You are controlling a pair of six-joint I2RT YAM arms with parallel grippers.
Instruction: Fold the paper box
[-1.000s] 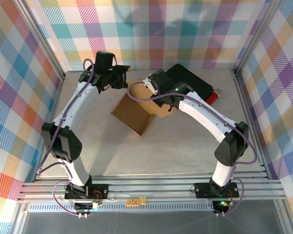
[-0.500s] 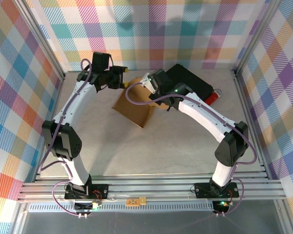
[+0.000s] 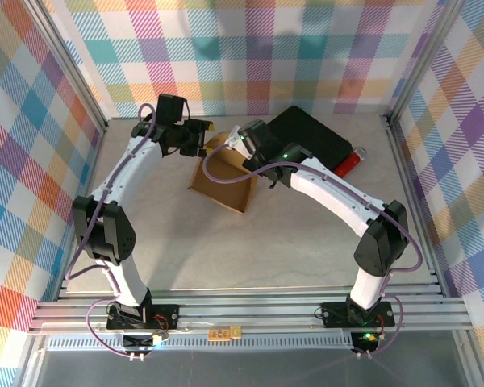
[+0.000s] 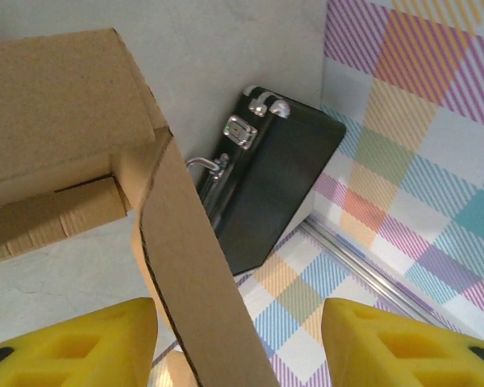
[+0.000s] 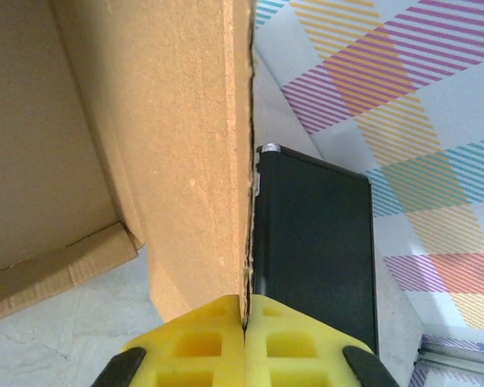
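Right gripper (image 5: 244, 326) fingers (image 5: 194, 343) are pressing together on a side wall (image 5: 185, 145) of the paper box (image 3: 223, 179), probably propping it upright. Left gripper (image 4: 238, 343) fingers (image 4: 73, 343) are sitting spread wide with a loose flap (image 4: 189, 266) between them, so I'm guessing it's lining up to fold that in. Box is sitting toward the worktop's (image 3: 306, 242) far edge, near the middle, just beside the black case (image 3: 310, 135). Counting: one box, one case, two grippers.
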